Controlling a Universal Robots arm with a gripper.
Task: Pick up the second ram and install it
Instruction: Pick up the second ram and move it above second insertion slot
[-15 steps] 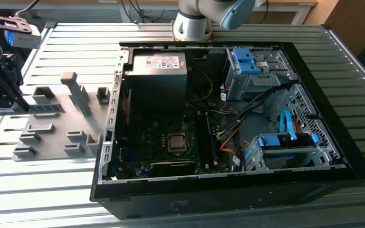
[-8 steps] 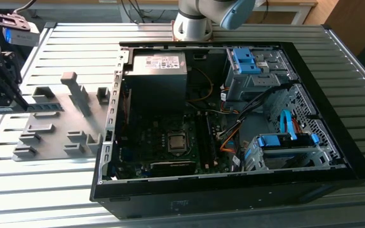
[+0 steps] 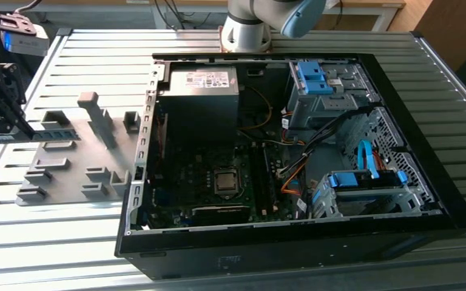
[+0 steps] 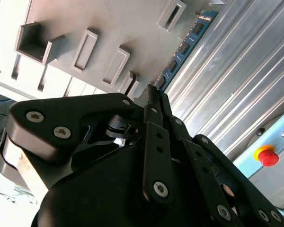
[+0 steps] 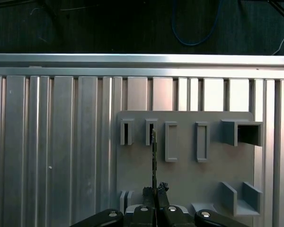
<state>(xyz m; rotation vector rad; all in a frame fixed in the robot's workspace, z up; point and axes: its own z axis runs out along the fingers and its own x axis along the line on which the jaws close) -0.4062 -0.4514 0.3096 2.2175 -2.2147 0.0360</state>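
Pinching the second ram [image 4: 182,49] near its middle, I am holding the jaws narrow on the blue stick; it is reaching out on both sides of them, over the grey slotted holder [image 5: 189,179] lying beneath on the ribbed metal worktop [image 5: 52,151].

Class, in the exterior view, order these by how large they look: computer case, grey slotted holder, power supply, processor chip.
1. computer case
2. grey slotted holder
3. power supply
4. processor chip
The gaps are clear, and no two look alike.
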